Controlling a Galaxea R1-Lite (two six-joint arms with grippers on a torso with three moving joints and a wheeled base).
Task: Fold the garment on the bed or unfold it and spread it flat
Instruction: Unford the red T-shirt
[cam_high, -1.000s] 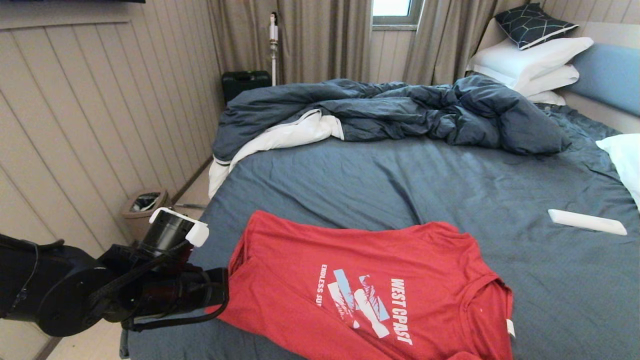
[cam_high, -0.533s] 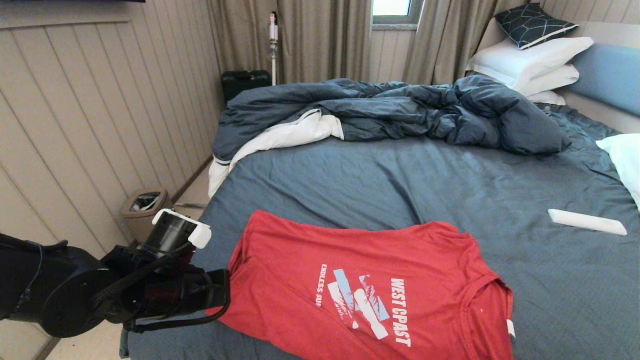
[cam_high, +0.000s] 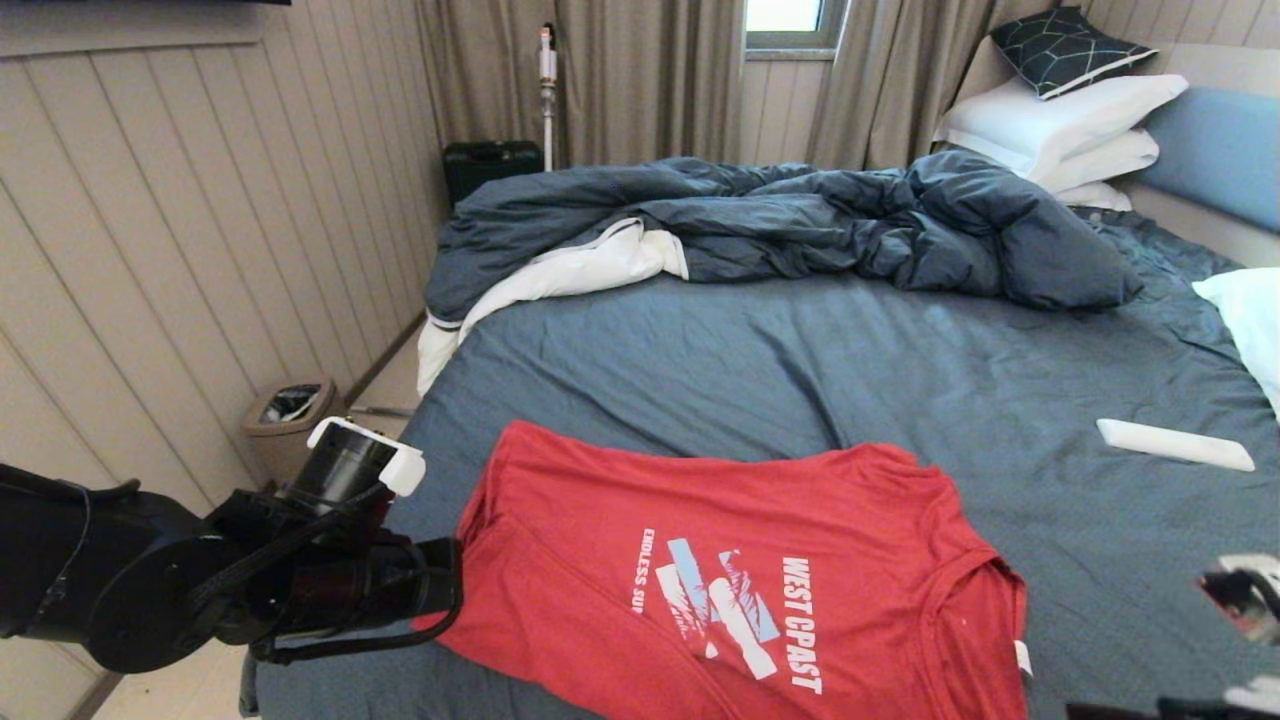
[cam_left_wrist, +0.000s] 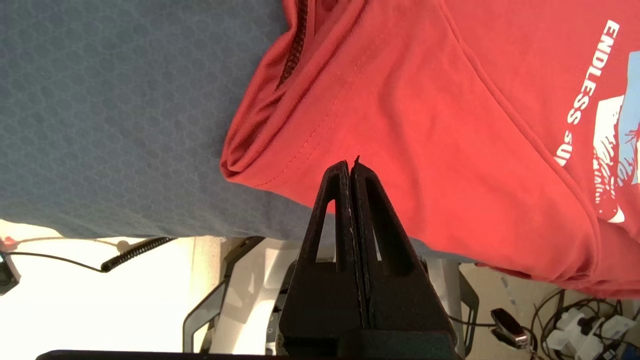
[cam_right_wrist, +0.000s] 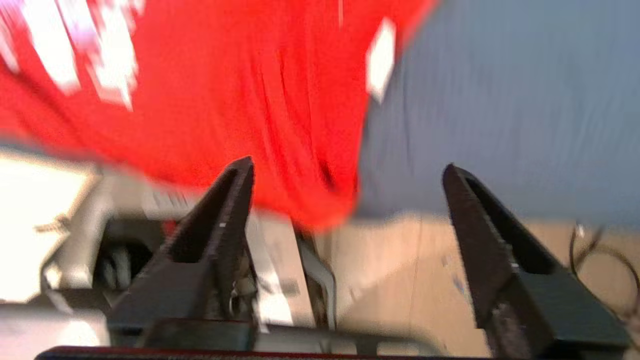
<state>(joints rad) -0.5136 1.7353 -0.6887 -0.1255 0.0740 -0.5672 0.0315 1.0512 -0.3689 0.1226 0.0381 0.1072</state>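
The garment (cam_high: 720, 580), a red T-shirt with a white and light-blue print, lies face up on the near part of the bed (cam_high: 800, 380), its near side hanging over the bed's edge. My left gripper (cam_high: 440, 590) sits at the shirt's left hem, level with the bed. In the left wrist view its fingers (cam_left_wrist: 340, 200) are pressed together, tips (cam_left_wrist: 351, 165) over the red cloth (cam_left_wrist: 450, 125), with no fabric between them. My right gripper (cam_right_wrist: 347, 170) is open wide, just off the bed's edge below the shirt's hanging corner (cam_right_wrist: 310, 200). It shows blurred at the head view's lower right corner (cam_high: 1240, 600).
A rumpled dark blue duvet (cam_high: 800, 220) lies across the far half of the bed. White pillows (cam_high: 1060, 120) are stacked at the headboard, and another (cam_high: 1250, 320) lies at the right edge. A flat white bar (cam_high: 1175, 443) rests on the sheet. A bin (cam_high: 290, 405) stands by the wall.
My right gripper has come into the head view's lower right corner, moving fast. The left arm has shifted only slightly and the shirt lies as before.
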